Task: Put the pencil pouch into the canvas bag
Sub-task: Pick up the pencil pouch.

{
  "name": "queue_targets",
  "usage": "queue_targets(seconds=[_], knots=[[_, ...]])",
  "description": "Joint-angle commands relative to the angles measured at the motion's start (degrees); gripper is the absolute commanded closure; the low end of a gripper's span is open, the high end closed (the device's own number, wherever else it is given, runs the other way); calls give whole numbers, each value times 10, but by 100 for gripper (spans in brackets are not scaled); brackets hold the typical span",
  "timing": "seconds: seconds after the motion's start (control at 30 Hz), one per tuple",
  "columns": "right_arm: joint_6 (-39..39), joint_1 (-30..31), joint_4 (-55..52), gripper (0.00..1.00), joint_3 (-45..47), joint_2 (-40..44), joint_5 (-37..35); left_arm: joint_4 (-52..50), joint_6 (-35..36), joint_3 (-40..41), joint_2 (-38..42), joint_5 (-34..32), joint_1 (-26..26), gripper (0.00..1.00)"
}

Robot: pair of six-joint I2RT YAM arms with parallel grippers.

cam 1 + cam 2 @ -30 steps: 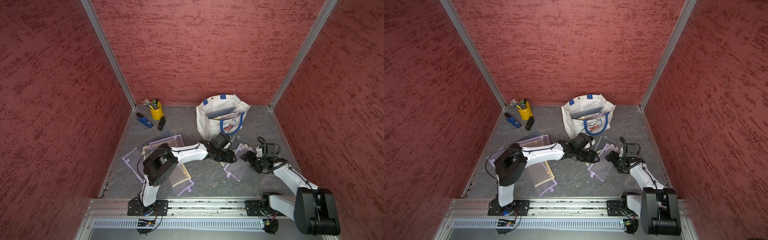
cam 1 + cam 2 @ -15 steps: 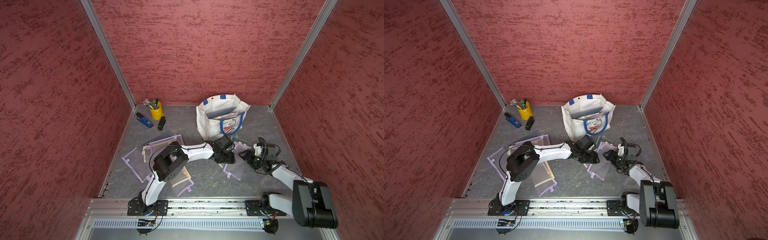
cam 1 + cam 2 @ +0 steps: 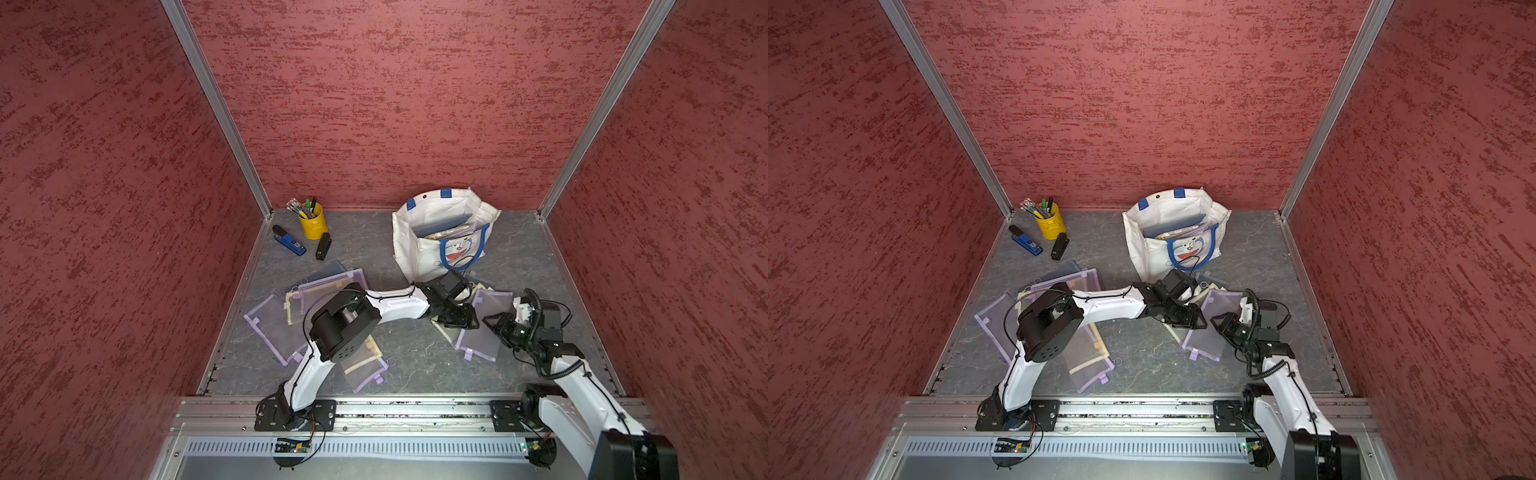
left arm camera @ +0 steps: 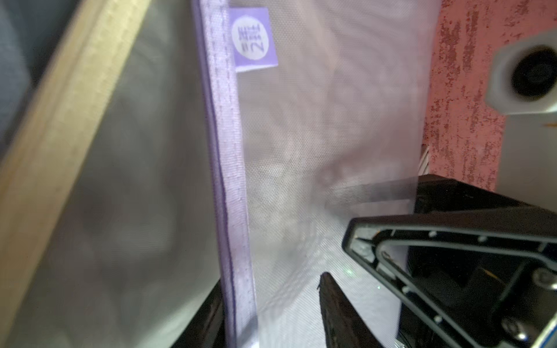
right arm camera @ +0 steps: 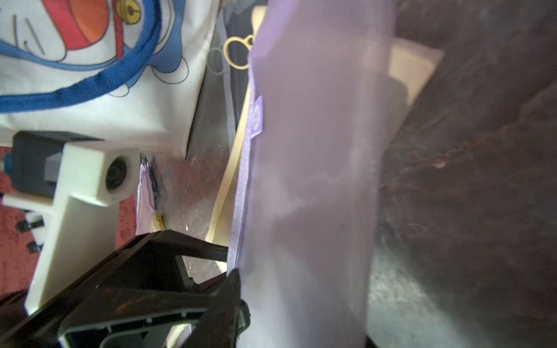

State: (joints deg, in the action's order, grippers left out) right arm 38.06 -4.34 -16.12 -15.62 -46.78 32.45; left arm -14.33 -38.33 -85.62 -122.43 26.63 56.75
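By bag (image 3: 415, 249), left gripper (image 3: 462, 323) straddling pouch (image 3: 484, 337) edge

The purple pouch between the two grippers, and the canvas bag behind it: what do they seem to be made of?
Purple pouch: probably thin synthetic mesh, see-through, with a stitched purple tape edge; the left wrist view shows its fine weave. Canvas bag: likely matte white woven cloth, softly creased.

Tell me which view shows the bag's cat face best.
The top views: both show the cat face on the front of the bag nearly whole, though small. The right wrist view gives only its red mouth and bell, close up and cropped. The left wrist view does not show it.
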Motion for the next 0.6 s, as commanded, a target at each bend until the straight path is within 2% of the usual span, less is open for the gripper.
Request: queue_targets(seconds=[0.0, 0.1, 0.27, 0.33, 0.43, 0.57], knots=[[11, -2, -84, 82, -30, 49, -9, 24, 17, -12, 37, 14, 1, 53], [-2, -2, -126, 93, -63, 96, -8, 14, 21, -3, 69, 12, -5, 50], [-42, -2, -139, 100, -121, 147, 25, -48, 38, 28, 155, 63, -39, 23], [-55, -2, -109, 100, -142, 163, 55, -87, 52, 49, 210, 87, -56, 16], [-71, -2, -47, 100, -173, 163, 106, -163, 85, 47, 276, 102, -80, 11], [-35, -2, 64, 100, -202, 134, 184, -161, 83, 29, 342, 123, -114, 3]])
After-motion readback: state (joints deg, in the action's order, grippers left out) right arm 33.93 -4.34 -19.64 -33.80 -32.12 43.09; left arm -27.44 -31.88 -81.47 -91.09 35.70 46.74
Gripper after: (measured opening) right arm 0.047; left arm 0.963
